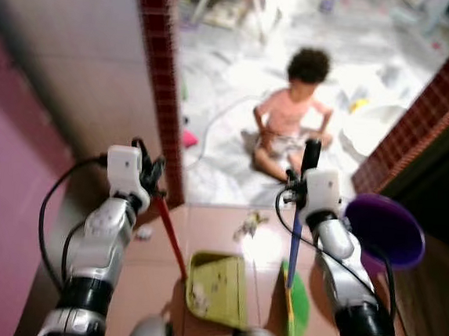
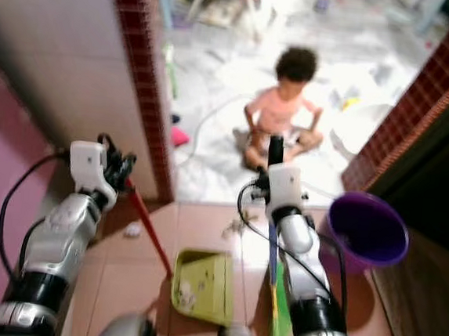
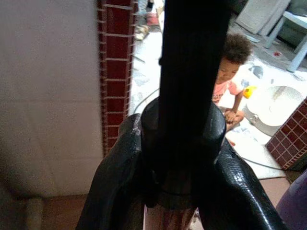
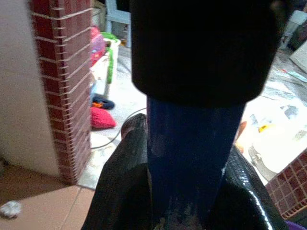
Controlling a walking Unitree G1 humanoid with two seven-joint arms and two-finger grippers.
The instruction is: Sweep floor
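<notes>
Both grippers were clenched: left gripper (image 1: 152,173) on the dustpan's red handle (image 1: 171,238), right gripper (image 1: 299,178) on the blue broom handle (image 1: 293,256).

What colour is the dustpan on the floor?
Yellow-green; the dustpan shows best in the left eye view.

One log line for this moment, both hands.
left hand: shut on dustpan handle | right hand: shut on broom | debris ahead | person sitting beyond
</notes>
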